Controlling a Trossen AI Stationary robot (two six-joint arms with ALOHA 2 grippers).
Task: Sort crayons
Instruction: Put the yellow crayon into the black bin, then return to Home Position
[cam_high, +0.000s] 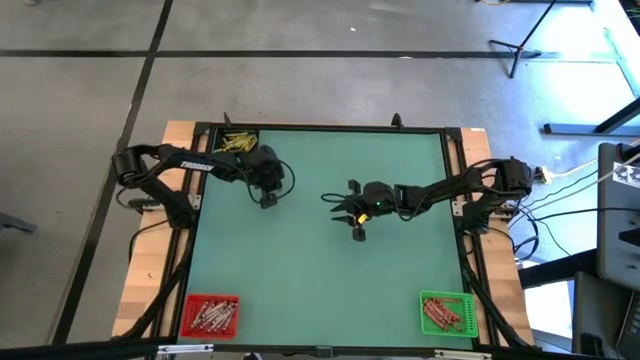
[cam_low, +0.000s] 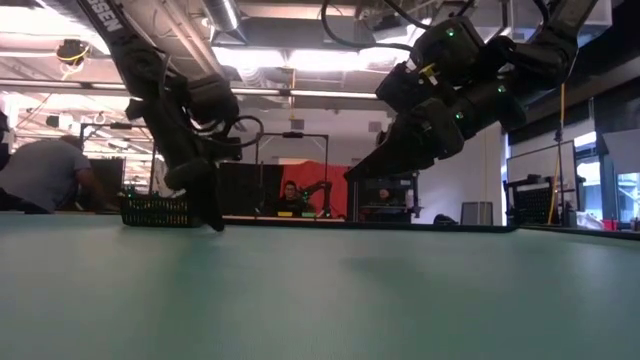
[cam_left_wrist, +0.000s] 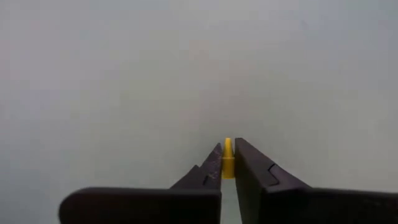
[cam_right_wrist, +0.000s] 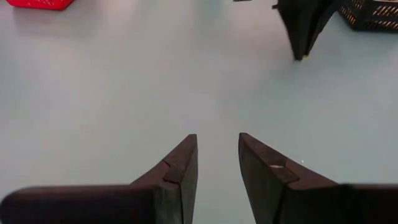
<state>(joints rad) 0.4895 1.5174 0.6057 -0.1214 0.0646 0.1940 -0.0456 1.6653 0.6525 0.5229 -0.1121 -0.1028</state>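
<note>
Between the left gripper's (cam_left_wrist: 227, 163) closed dark fingers sits one yellow crayon (cam_left_wrist: 227, 158), a thin waxy stick, long axis parallel to the fingers, blunt tip poking just past them toward the desk (cam_high: 300, 250). Left arm reaches in from the desk's left edge, elbow bent, wrist turned down, fingertips at or just above the smooth green matte surface, near the black mesh bin (cam_high: 238, 141) at the far left corner, which holds more yellow crayons (cam_high: 234, 144) lying jumbled. Right gripper (cam_right_wrist: 217, 163) hangs above mid-desk, wedge-shaped fingers partly apart, nothing between them; its arm stretches in from the right edge, tilted down. Near edge: red square bin (cam_high: 211, 315) at left, green square bin (cam_high: 445, 313) at right, each with reddish crayons heaped lengthwise, orientation mixed.
</note>
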